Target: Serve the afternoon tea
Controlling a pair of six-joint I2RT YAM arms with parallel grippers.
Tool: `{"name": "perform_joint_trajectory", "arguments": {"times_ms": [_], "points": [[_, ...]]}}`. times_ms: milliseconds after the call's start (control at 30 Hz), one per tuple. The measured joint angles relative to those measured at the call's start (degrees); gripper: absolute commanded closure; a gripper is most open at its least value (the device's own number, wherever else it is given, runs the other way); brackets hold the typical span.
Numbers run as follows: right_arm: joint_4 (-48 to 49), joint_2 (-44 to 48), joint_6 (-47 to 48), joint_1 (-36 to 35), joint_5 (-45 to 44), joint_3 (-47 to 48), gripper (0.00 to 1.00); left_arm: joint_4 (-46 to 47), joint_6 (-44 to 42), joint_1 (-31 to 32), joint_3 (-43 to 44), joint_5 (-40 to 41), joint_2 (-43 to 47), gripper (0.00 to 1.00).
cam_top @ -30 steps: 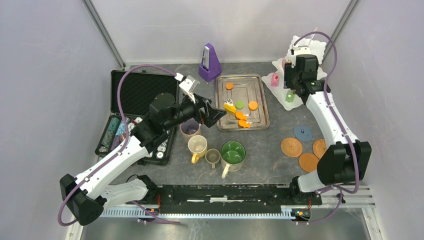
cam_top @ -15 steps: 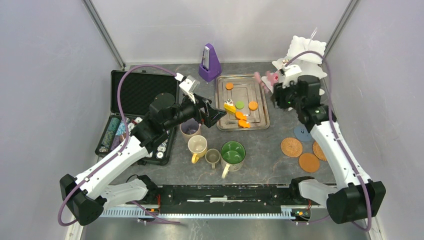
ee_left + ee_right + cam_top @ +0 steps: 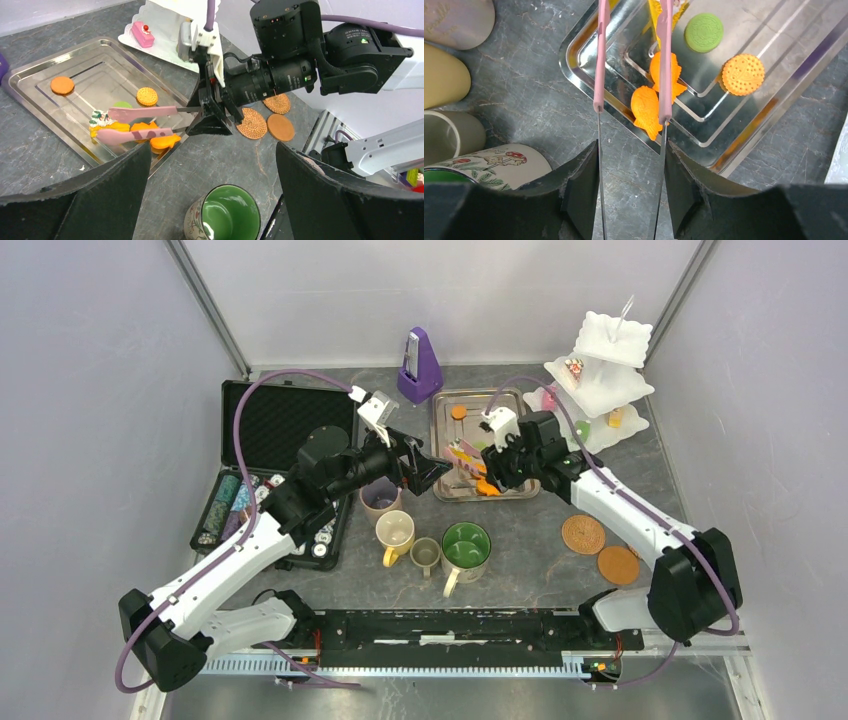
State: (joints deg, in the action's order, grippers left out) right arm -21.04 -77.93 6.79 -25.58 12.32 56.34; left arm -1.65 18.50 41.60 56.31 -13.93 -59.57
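Observation:
My right gripper point(image 3: 497, 460) is shut on pink-tipped metal tongs point(image 3: 664, 60). The tongs' arms are spread and empty, low over the steel tray point(image 3: 490, 420). One tip is over two orange fish pastries point(image 3: 646, 111); the other is also over the tray. A green cookie point(image 3: 704, 32) and an orange cookie point(image 3: 743, 74) also lie in the tray. My left gripper point(image 3: 430, 472) is open and empty, above the mauve mug point(image 3: 380, 498). The yellow mug point(image 3: 394, 531), olive mug point(image 3: 426, 554) and big green mug point(image 3: 466, 545) stand nearby. The white stand point(image 3: 605, 370) holds a pink cake point(image 3: 141, 35).
Cork coasters point(image 3: 583, 534) lie at the right front. A purple metronome point(image 3: 419, 365) stands behind the tray. An open black case point(image 3: 280, 425) with poker chips point(image 3: 228, 505) is at the left. The arms' tips are close together over the tray's near left corner.
My right arm has swung left and down from the white stand to the tray, carrying the tongs. My left arm has not moved.

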Motion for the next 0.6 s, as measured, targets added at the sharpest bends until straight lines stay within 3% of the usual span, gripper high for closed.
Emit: {"name": "perform_joint_trajectory", "arguments": {"times_ms": [133,600], "points": [[0.0,-0.2,1.4,-3.0,-3.4,0.0,0.48,0.0,0.0,0.0,0.0,0.0,0.0,0.00],[0.4,-1.5,2.2,-3.7,-12.9,-1.5,0.47,0.0,0.0,0.0,0.0,0.0,0.0,0.00]]}}
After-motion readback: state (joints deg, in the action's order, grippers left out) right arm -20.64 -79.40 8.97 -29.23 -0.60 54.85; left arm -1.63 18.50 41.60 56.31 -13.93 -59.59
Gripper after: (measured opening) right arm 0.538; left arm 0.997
